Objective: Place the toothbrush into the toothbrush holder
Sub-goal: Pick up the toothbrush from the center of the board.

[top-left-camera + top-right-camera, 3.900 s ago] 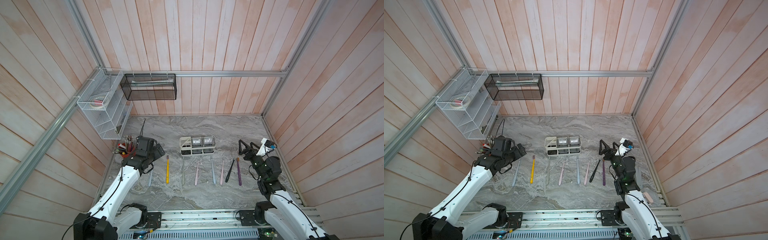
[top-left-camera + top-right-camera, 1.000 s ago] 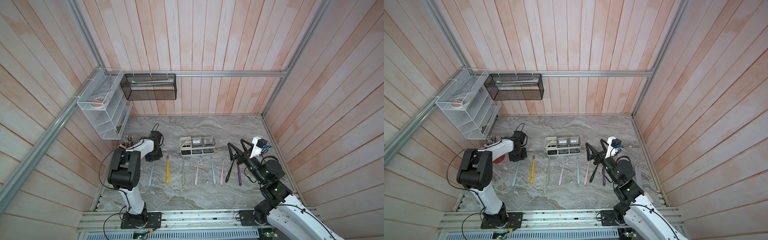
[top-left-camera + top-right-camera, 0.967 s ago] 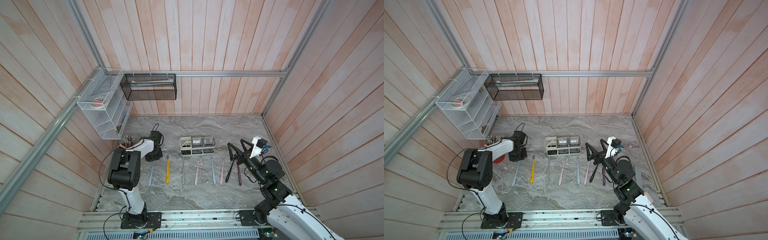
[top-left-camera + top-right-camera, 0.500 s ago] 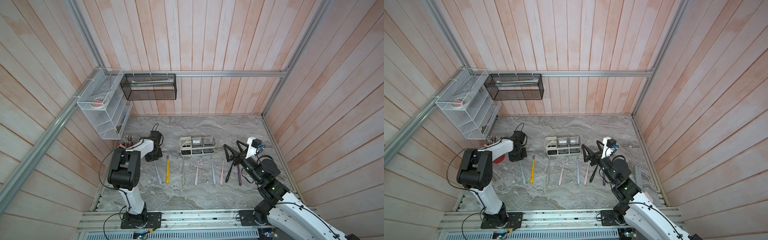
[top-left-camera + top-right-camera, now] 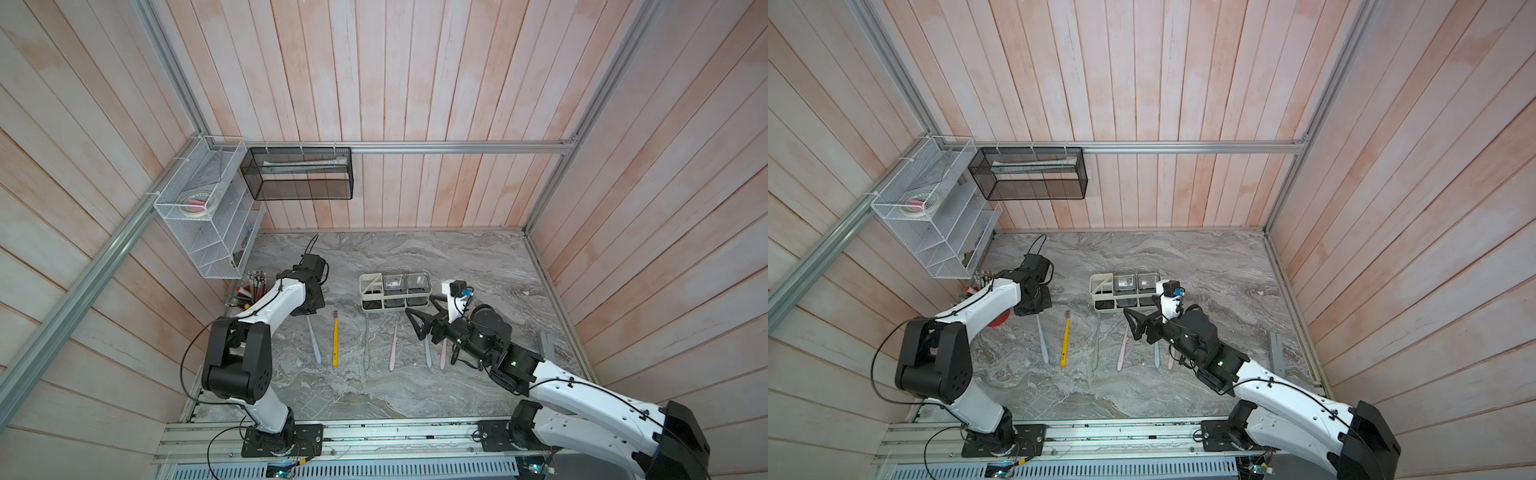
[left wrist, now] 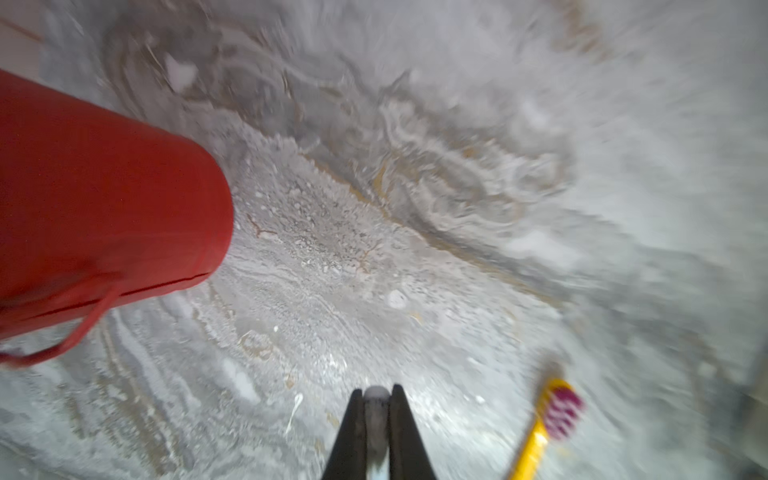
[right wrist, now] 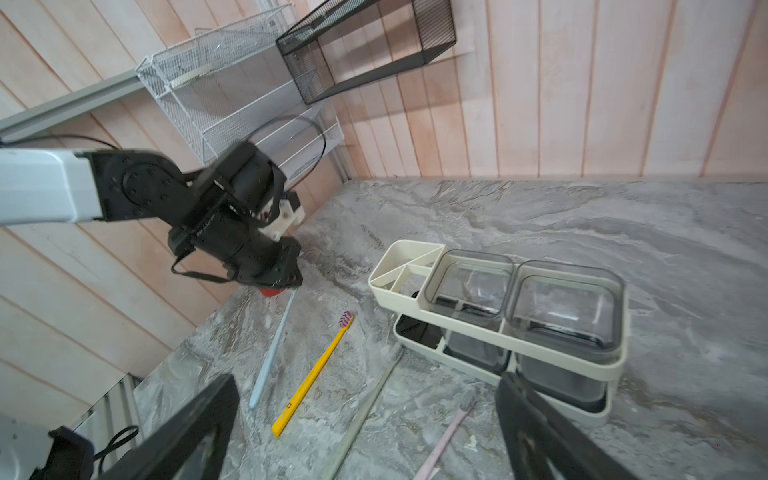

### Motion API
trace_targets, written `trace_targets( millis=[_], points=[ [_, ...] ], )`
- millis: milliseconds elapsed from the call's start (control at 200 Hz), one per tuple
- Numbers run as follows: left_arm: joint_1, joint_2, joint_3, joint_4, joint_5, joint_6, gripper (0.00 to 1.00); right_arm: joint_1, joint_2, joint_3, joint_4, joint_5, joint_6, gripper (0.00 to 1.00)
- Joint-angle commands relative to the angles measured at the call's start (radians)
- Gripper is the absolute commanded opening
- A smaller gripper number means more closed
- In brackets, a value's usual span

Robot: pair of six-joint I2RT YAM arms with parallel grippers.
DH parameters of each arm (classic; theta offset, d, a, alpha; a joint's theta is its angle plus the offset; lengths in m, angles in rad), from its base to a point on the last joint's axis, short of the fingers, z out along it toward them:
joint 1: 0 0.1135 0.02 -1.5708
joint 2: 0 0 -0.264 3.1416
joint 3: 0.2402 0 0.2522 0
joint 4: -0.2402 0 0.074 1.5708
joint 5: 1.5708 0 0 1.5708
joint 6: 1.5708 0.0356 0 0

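My left gripper (image 6: pixel 376 392) is shut on the head end of a light blue toothbrush (image 5: pixel 313 343), beside the red cup. The brush's handle (image 7: pixel 270 353) trails from the jaws down toward the marble. The white toothbrush holder (image 5: pixel 370 291) stands mid-table, with a divided slotted end and two clear square cups (image 7: pixel 473 282). My right gripper (image 5: pixel 419 322) hangs open just in front of the holder's right end, over the row of lying brushes, with nothing between its fingers (image 7: pixel 208 411). In both top views my left gripper's fingertips are hidden under its wrist (image 5: pixel 1034 301).
Several other brushes lie in a row in front of the holder: yellow (image 5: pixel 335 343), grey-green (image 5: pixel 366 345), pink (image 5: pixel 392 349), pale blue (image 5: pixel 427 355). A red cup of pencils (image 6: pixel 104 208) stands by the left wall. Wire shelves (image 5: pixel 208 216) and a black mesh basket (image 5: pixel 299 178) hang on the walls.
My left gripper has closed on the light blue toothbrush's head and the brush has swung to a new angle. My right arm has reached left over the row toward the holder, still open.
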Motion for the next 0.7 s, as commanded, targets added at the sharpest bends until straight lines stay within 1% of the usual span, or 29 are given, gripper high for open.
trace_targets(
  millis=[0, 195, 315, 425, 490, 695],
  points=[
    [-0.08, -0.093, 0.075, -0.07, -0.087, -0.039, 0.0, 0.034, 0.065, 0.048, 0.057, -0.073, 0.046, 0.98],
    [-0.234, -0.178, 0.192, -0.183, -0.098, -0.124, 0.0, 0.049, 0.162, 0.053, 0.195, -0.249, 0.073, 0.98],
    [-0.329, -0.2, 0.266, -0.235, -0.08, -0.175, 0.0, 0.049, 0.196, 0.049, 0.255, -0.307, 0.075, 0.96],
    [-0.428, -0.194, 0.316, -0.26, -0.078, -0.214, 0.0, 0.049, 0.231, 0.06, 0.268, -0.342, 0.072, 0.95],
    [-0.472, -0.183, 0.333, -0.26, -0.06, -0.235, 0.0, 0.048, 0.252, 0.064, 0.279, -0.37, 0.082, 0.95],
    [-0.592, -0.131, 0.394, -0.252, -0.067, -0.276, 0.0, 0.048, 0.321, 0.069, 0.321, -0.443, 0.133, 0.93]
  ],
)
